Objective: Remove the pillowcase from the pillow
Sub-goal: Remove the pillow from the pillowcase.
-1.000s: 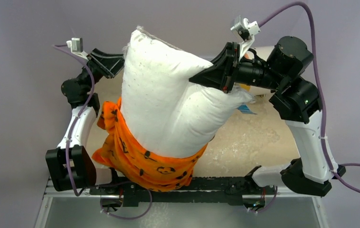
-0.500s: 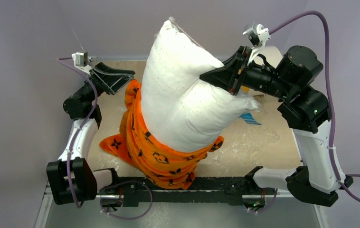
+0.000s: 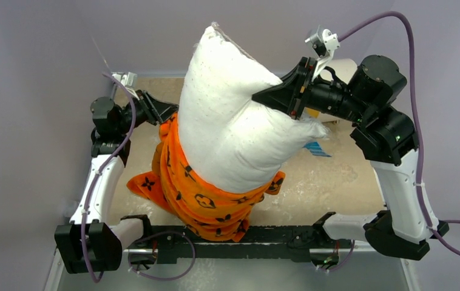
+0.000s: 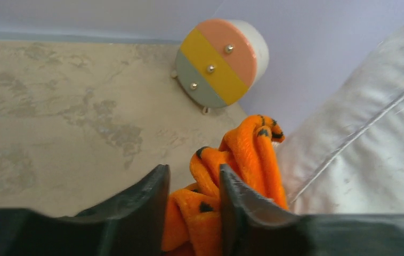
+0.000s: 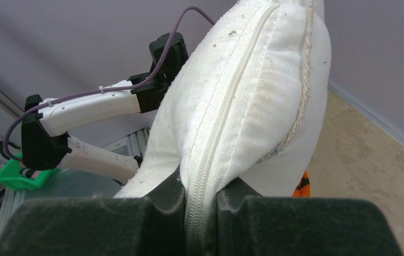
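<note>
The white pillow [image 3: 233, 127] stands tilted on end in the middle of the table. The orange pillowcase [image 3: 200, 197] with black motifs is bunched around its lower, near end. My right gripper [image 3: 270, 97] is shut on the pillow's zippered edge [image 5: 216, 138], holding its upper end up. My left gripper [image 3: 167, 114] is at the pillow's left side, closing on a fold of the pillowcase [image 4: 210, 202]. The pillow's flank fills the right of the left wrist view [image 4: 370, 149].
A white cylinder with an orange, yellow and grey face [image 4: 221, 61] lies at the table's far edge, mostly behind the right arm in the top view. A blue tag [image 3: 317, 149] lies on the beige tabletop [image 3: 337, 182]. The arm bases' rail [image 3: 246, 236] runs along the near edge.
The right gripper has swung the pillow a little to the right. The left gripper has moved down to the pillow's side and is closing on the orange fabric; a second ago it stood open.
</note>
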You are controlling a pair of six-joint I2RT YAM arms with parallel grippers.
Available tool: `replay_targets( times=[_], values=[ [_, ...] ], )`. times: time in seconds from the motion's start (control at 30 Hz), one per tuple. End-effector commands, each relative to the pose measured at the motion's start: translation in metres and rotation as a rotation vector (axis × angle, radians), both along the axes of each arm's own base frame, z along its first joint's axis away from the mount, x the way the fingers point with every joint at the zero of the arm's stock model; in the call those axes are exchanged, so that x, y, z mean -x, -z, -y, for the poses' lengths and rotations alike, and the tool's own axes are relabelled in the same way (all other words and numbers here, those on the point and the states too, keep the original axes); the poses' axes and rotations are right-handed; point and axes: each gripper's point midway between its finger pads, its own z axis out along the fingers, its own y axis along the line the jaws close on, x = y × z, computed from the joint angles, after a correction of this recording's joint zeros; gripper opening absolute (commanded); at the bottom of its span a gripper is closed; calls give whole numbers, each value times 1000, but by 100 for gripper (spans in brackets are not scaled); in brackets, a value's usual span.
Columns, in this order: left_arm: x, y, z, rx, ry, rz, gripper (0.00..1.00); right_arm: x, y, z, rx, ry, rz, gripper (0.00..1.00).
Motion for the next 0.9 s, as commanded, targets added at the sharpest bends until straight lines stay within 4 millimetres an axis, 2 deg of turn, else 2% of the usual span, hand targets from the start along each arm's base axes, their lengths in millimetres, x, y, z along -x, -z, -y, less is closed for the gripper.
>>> replay_targets(
  times=[0.0,0.03,0.07,0.13,0.2,0.27,0.3,0.37,0.47,0.57,0.63,0.7,0.73,0.8,0.83,0.87],
  values=[
    [10,22,1,-77,8,-1,22,12,-60,9,-126,-4,220,0],
    [13,25,2,-73,16,-6,8,10,-62,9,-128,6,224,0],
    [15,27,3,-65,22,-8,0,7,-64,9,-131,19,230,0],
    [16,34,2,-53,11,-20,0,-5,-72,10,-147,72,238,0],
    [9,48,-4,-54,-42,-62,0,-26,-87,17,-191,177,259,0],
    [-7,65,-16,-71,-136,-125,0,-49,-112,28,-260,304,309,0],
    [-14,80,-25,-103,-199,-190,0,-59,-124,35,-290,370,333,0],
    [-22,106,-42,-181,-293,-299,0,-70,-159,62,-388,526,409,0],
    [-28,140,-65,-279,-398,-430,0,-59,-209,101,-521,667,553,0],
    [-28,170,-84,-368,-482,-536,0,-33,-250,129,-609,731,678,0],
    [-27,189,-97,-422,-544,-603,0,-13,-269,148,-655,768,757,0],
    [-24,204,-107,-462,-592,-666,0,0,-277,162,-687,800,804,0],
    [-24,207,-106,-466,-581,-679,0,6,-279,166,-697,807,813,0],
    [-26,193,-84,-408,-470,-626,0,5,-274,166,-677,808,800,0],
    [-28,180,-69,-368,-422,-576,5,-1,-268,161,-651,803,781,0],
    [-28,165,-54,-330,-378,-516,16,-9,-260,154,-621,792,758,0]
  ],
)
